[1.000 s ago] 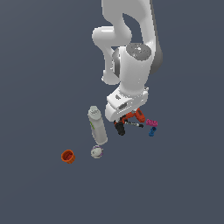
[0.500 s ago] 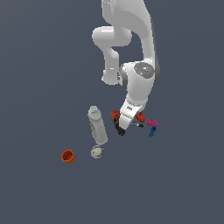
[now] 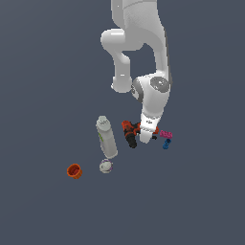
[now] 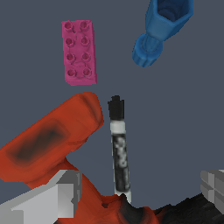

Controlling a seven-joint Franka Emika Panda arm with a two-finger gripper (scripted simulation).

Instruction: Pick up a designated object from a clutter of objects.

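Note:
The black marker (image 4: 119, 151), with a black cap and a pale whitish body end, lies on the floor beside the red-orange drill (image 4: 48, 144). My gripper (image 4: 140, 192) is open just above them. One finger (image 4: 61, 197) sits over the drill and the other finger (image 4: 214, 183) is on the marker's far side, so the marker lies between the jaws, nearer the drill-side finger. In the exterior view the gripper (image 3: 147, 135) is low over the drill (image 3: 129, 131) and hides the marker.
A pink block (image 4: 78, 52) (image 3: 166, 134) and a blue object (image 4: 162, 30) (image 3: 166, 143) lie just beyond the marker's cap. A white bottle (image 3: 106, 137), a whitish ball (image 3: 105, 166) and an orange cup (image 3: 73, 171) lie to the exterior view's left.
The arm has swung toward the exterior view's right and come down, bringing the gripper low over the drill and marker. The objects have not moved.

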